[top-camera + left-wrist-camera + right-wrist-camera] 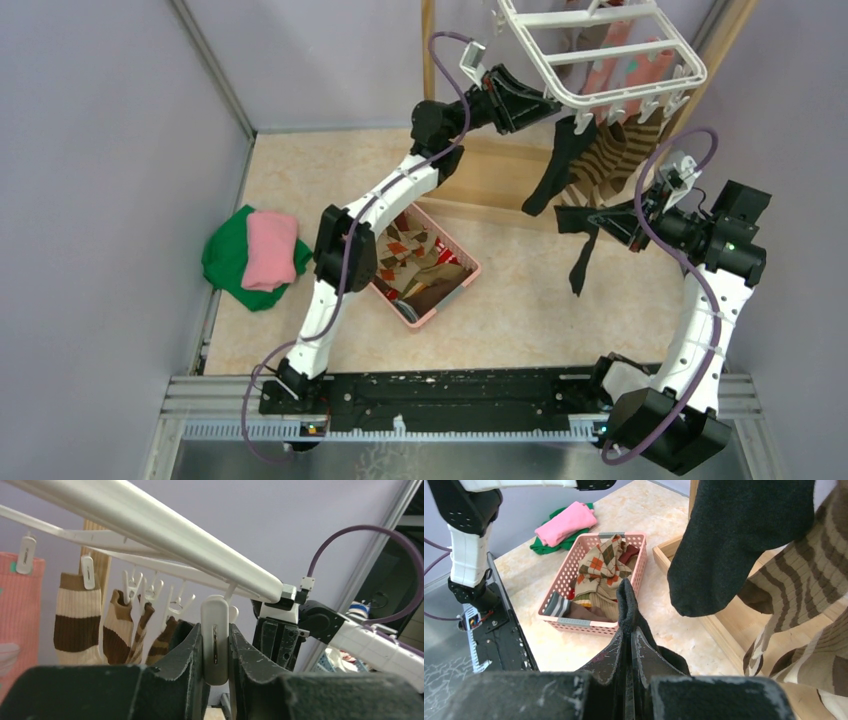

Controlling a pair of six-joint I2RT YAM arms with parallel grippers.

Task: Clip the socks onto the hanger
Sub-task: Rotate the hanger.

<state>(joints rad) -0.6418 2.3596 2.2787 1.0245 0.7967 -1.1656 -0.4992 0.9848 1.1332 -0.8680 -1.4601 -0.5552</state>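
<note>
Overhead, hanger (pixel 600 52) at top right, tilted, slung inside the wooden stand (pixel 500 185), well above the counter (pixel 530 310). Beneath its frame, a pink sock (pixel 628 68), brown-and-cream striped socks (pixel 612 160) and a hung black sock (pixel 553 175), all dangling from clips. Up at the hanger's near-left edge, left gripper (pixel 550 103). Just below the striped socks, right gripper (pixel 605 222), clamped on a loose black sock (pixel 580 262) with its long end drooping free. Mid-counter between the two arms, pink basket (pixel 450 296) with more socks piled inside. Off by the left wall, green cloth (pixel 222 262) with a folded pink cloth (pixel 270 250) on top. Next, from the left wrist: fingers (pixel 187 650) pressed against both sides of a white clip (pixel 215 617), so closed on that clip, itself hung by its hook under the hanger's thick bar. Further clips in a row to the left, some bare, some biting the striped socks and the pink one. Last, from the right wrist: jaws shut tight on the loose black sock, a stub of fabric poking up past the tips. At upper right the hung black sock, with the striped socks just beside it on the right. Beyond on the counter, the basket again, an argyle sock (pixel 601 562) on top of the heap and darker ones underneath.
</note>
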